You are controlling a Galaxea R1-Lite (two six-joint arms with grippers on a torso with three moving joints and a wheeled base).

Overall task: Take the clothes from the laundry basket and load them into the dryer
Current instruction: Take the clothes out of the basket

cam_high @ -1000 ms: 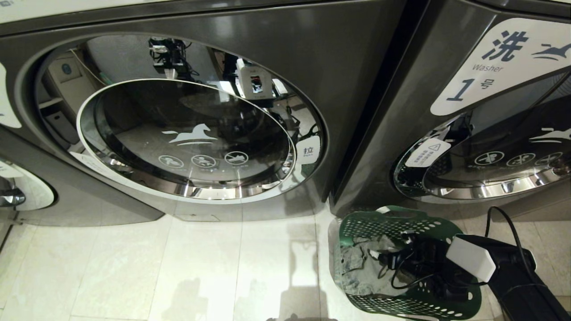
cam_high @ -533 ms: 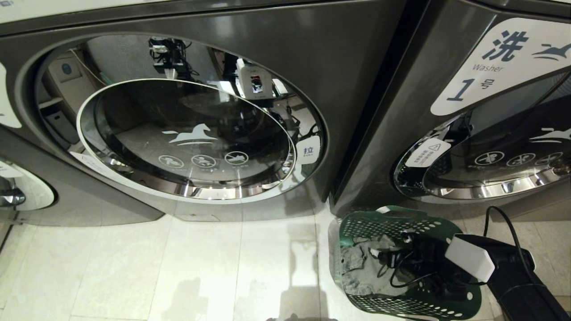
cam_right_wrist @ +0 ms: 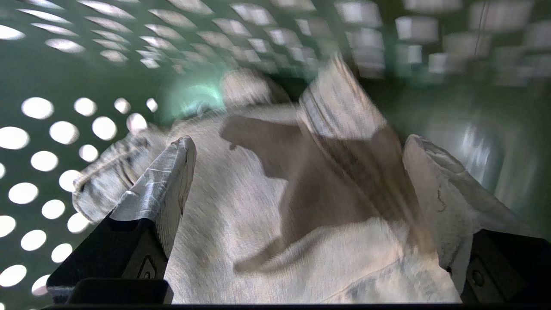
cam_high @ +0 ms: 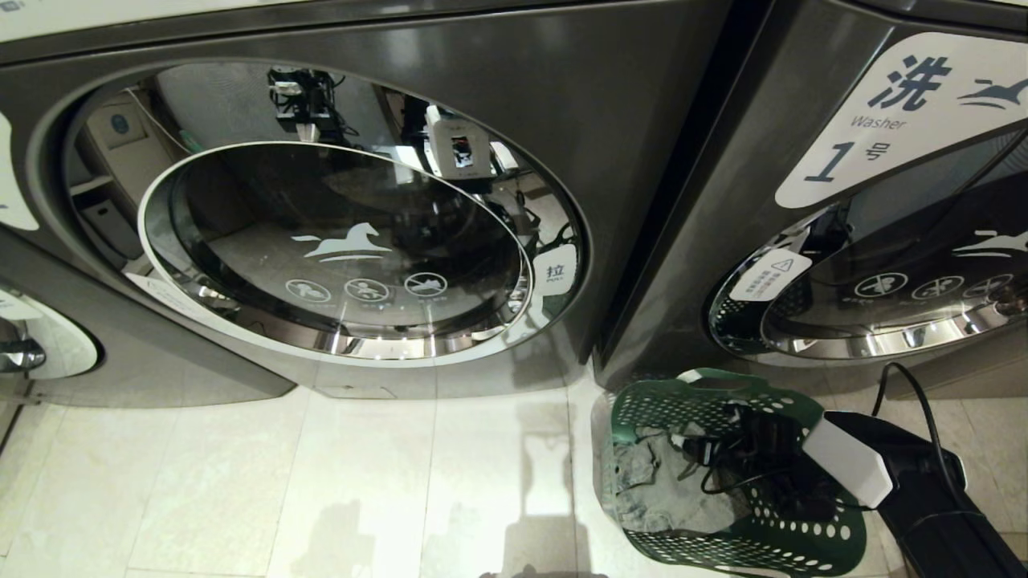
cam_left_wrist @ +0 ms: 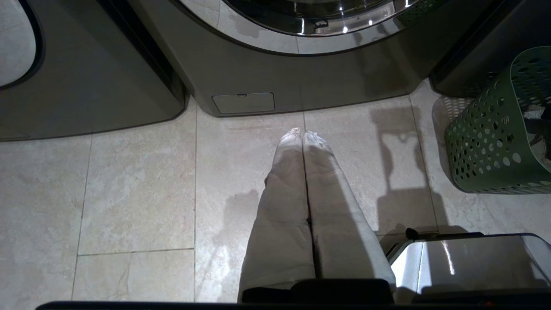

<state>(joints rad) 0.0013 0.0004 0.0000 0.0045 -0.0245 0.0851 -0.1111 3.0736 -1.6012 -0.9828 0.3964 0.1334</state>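
This is a self-service laundry shop. Large dark grey front-loading machines (cam_high: 337,201) stand side by side on a pale tiled floor (cam_high: 241,482), their round chrome-rimmed glass doors printed with white pictograms; one (cam_high: 843,201) bears a numbered label (cam_high: 899,112) reading "Washer". A green perforated laundry basket (cam_high: 723,474) sits before them.
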